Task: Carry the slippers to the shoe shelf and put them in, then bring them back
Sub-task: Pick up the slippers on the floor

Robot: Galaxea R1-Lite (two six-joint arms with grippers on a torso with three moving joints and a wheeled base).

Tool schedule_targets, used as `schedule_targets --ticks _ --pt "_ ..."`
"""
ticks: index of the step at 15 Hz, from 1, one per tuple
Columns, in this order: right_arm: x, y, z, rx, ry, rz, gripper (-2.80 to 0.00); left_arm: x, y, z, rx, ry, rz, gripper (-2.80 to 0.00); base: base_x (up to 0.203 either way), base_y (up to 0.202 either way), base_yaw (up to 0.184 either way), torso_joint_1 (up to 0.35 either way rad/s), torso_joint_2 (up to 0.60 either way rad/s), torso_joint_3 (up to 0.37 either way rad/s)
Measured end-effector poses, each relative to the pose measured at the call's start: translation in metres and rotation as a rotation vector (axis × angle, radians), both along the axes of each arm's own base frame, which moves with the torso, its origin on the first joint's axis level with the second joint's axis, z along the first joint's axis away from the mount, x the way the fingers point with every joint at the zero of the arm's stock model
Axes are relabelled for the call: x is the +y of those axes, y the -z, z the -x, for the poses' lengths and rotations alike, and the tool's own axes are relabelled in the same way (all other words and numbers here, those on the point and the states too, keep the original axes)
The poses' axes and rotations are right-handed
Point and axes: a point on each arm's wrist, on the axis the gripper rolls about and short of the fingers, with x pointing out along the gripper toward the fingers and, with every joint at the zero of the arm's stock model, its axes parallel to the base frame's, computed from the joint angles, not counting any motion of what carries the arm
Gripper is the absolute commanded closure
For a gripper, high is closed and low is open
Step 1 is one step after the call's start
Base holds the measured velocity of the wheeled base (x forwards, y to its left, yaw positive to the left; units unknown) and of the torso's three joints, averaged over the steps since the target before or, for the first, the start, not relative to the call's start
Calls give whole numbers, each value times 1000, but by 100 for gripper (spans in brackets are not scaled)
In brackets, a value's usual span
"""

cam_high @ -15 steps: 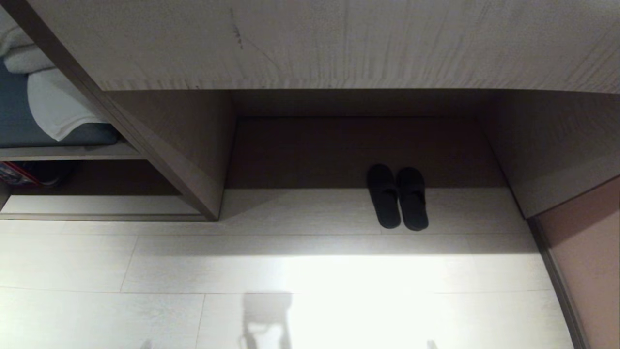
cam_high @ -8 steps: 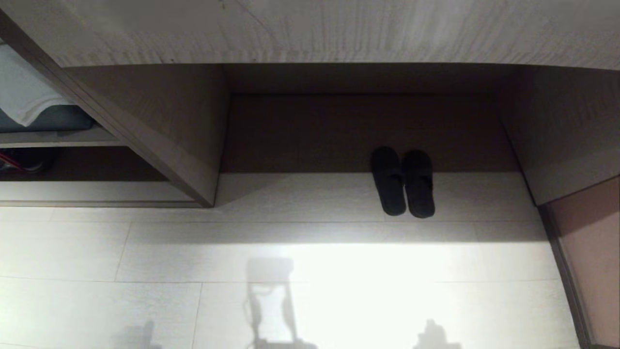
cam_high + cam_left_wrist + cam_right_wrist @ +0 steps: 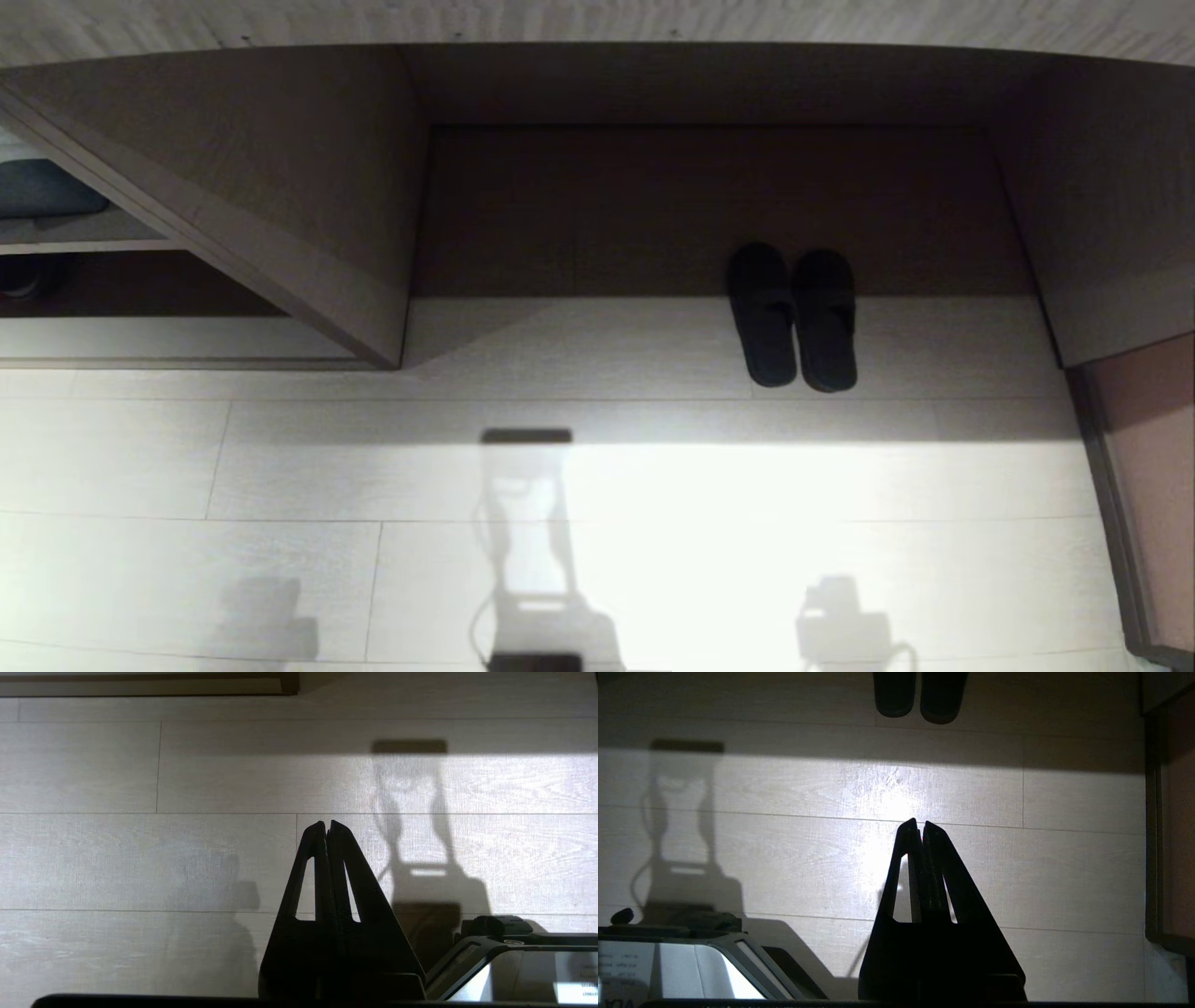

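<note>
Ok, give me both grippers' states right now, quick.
Left gripper: shut, holding nothing, above bare floor.
Right gripper: shut, holding nothing, well short of the slippers.

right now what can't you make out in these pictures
- Slippers: in the right wrist view the top edge cuts off all but their near ends.
- Shoe shelf: head view, the left edge cuts it off; a dark thing in it is too shadowed to name.
- Slipper fabric and colour: head view, shadow under the desk hides them.
- Left gripper and right gripper: outside the head view; only shadows show on the floor.
</note>
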Motion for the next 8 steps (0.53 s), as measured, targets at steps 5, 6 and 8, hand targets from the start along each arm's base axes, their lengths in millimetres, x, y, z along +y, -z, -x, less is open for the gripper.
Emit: schedule_targets --ticks 5,6,8 --pt "0 0 0 0 -1 0 0 0 0 0 0 0 0 0 0 0 0 0 2 -199" --pt "0 0 0 0 0 0 0 0 0 0 0 0 0 0 0 0 0 5 6 -204" --pt "0 0 0 0 0 0 0 0 0 0 0 0 0 0 0 0 0 1 2 -200"
